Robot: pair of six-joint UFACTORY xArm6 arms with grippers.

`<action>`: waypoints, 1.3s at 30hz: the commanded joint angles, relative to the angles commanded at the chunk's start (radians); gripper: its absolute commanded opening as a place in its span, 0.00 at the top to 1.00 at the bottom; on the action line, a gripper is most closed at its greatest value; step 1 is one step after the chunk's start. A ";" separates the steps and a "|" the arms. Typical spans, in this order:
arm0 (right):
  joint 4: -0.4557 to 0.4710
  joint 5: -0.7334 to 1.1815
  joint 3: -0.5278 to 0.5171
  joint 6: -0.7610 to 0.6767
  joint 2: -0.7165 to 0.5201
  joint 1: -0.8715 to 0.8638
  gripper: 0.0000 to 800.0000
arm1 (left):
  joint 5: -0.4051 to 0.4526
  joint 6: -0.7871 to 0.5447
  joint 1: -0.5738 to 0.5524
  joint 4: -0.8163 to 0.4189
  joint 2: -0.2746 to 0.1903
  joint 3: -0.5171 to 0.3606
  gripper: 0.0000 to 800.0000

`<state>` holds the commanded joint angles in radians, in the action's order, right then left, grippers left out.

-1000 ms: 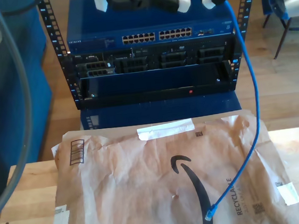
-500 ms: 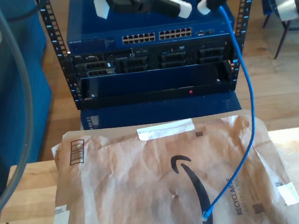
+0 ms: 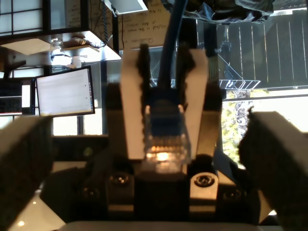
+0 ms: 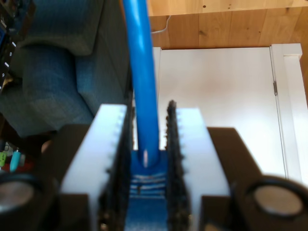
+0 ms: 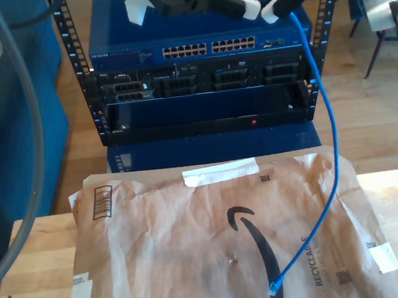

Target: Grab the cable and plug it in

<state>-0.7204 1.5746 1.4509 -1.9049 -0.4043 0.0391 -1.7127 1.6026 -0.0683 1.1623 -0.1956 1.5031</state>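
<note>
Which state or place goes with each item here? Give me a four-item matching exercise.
Items:
1. loose plug
2. my first gripper
3. my second gripper
4. network switch

States or places:
A. fingers shut on the cable
B. resting on the brown mailer
C. blue, with a row of ports, in the rack
D. fingers open

Pairs: 1-B; 2-D; 3-A; 4-C
</note>
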 joint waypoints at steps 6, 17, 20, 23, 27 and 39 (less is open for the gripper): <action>-0.002 0.000 0.000 0.000 0.000 0.002 1.00 | 0.000 -0.003 0.000 0.000 0.000 0.000 0.54; -0.002 -0.002 0.002 -0.002 0.000 0.002 1.00 | -0.002 -0.003 0.000 -0.002 -0.003 0.000 0.76; -0.003 -0.002 0.002 -0.002 0.000 0.002 1.00 | -0.002 -0.002 0.000 -0.002 -0.005 0.000 0.77; 0.000 -0.049 -0.003 0.002 0.000 0.021 1.00 | 0.000 -0.003 0.000 -0.003 -0.005 0.000 0.78; 0.000 -0.055 -0.006 0.000 0.000 0.031 1.00 | 0.000 -0.003 0.000 -0.003 -0.005 -0.011 0.79; 0.002 -0.054 -0.009 0.002 0.000 0.031 0.92 | 0.008 -0.003 0.002 -0.009 -0.006 -0.012 0.99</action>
<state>-0.7188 1.5209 1.4417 -1.9034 -0.4043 0.0698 -1.7051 1.5996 -0.0667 1.1531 -0.2018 1.4908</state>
